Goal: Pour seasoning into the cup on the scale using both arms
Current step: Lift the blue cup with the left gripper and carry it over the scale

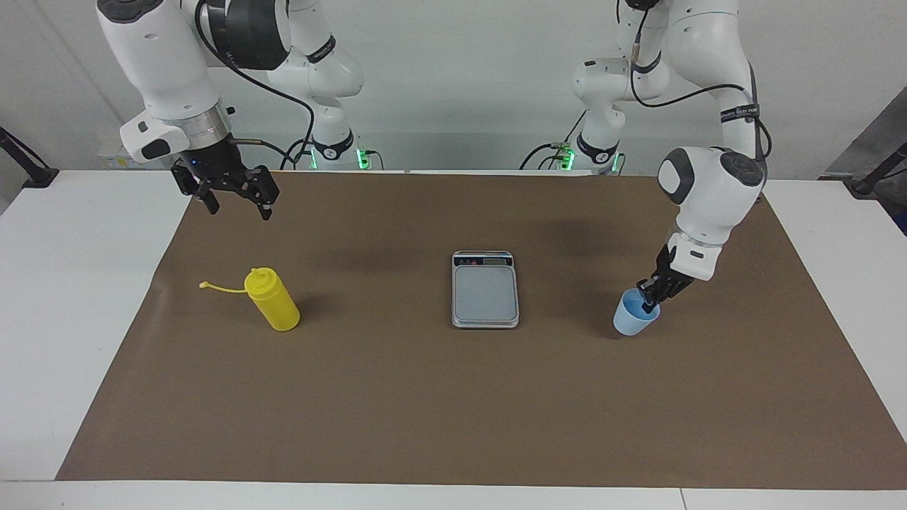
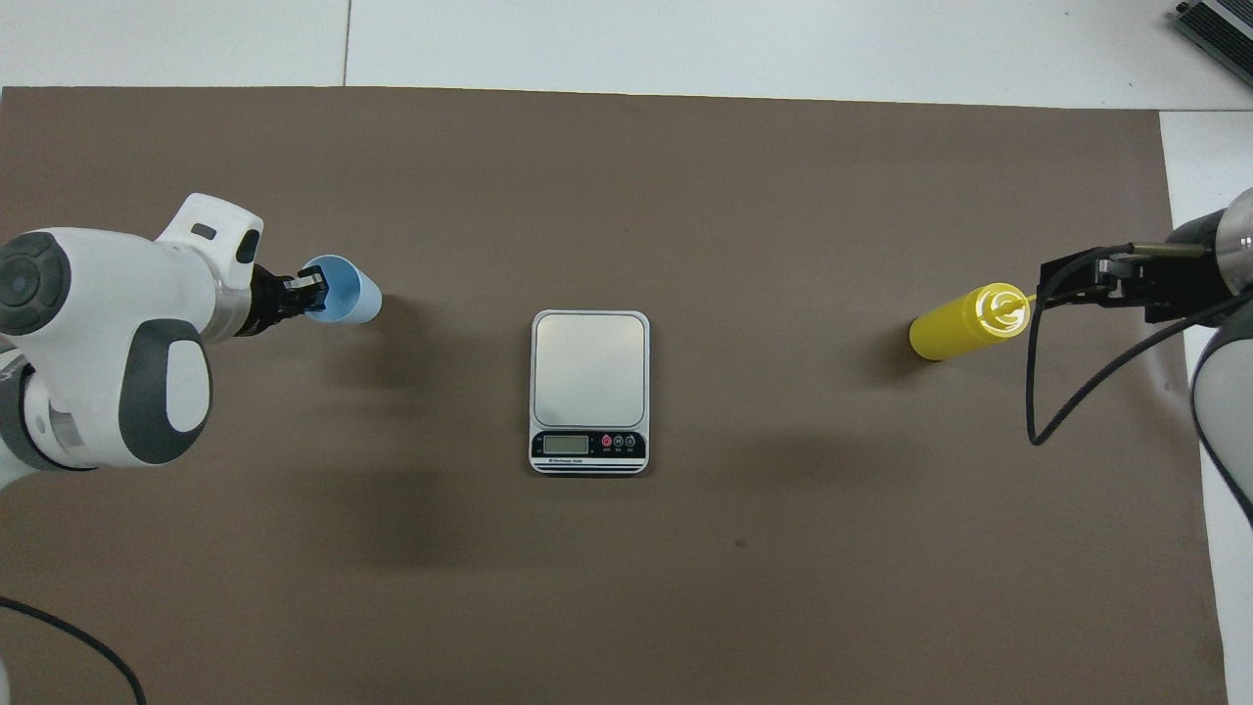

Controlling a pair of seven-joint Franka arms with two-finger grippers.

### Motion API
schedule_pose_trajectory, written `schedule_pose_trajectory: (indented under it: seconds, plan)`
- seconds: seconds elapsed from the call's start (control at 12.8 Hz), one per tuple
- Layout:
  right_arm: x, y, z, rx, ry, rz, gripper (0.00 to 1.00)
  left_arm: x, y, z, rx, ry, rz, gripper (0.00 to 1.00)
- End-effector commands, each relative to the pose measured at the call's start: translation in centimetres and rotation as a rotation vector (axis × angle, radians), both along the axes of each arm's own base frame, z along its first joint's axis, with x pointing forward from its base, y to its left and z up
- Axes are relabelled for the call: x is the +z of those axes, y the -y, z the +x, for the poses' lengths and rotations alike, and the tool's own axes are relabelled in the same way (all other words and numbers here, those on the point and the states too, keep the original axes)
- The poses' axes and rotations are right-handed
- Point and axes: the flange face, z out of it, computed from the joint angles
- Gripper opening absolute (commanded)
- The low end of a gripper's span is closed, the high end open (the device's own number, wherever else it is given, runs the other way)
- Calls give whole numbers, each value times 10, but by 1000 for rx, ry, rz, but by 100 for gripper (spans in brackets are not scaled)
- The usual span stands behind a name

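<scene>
My left gripper [image 1: 650, 303] [image 2: 311, 293] is shut on the rim of the light blue cup [image 1: 633, 316] [image 2: 343, 294], which is tilted over the brown mat between the left arm's end and the scale [image 1: 485, 290] [image 2: 589, 390]. The silver-grey scale lies flat at the mat's middle with its display strip toward the robots. The yellow seasoning bottle [image 1: 273, 300] [image 2: 964, 320] stands toward the right arm's end, its cap strap hanging out sideways. My right gripper [image 1: 234, 197] [image 2: 1106, 284] hangs open in the air over the mat's edge near the bottle, touching nothing.
A brown mat [image 1: 453, 397] covers most of the white table [image 1: 64, 297]. A black cable [image 2: 1052, 392] loops down from the right arm beside the bottle.
</scene>
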Motion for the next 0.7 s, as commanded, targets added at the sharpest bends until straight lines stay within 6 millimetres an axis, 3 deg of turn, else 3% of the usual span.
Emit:
schedule_pose_trajectory:
  seconds: [0.0,0.23,0.62]
  plan:
    - [0,2,-6,8,-13,18,100,5,38,1,76,-53,-12,0]
    - [0,3,-6,6,-11,18,100,15,86,-11,113,-71,105,0]
    - [0,3,-6,6,-11,18,100,37,153,-26,190,-102,115,0]
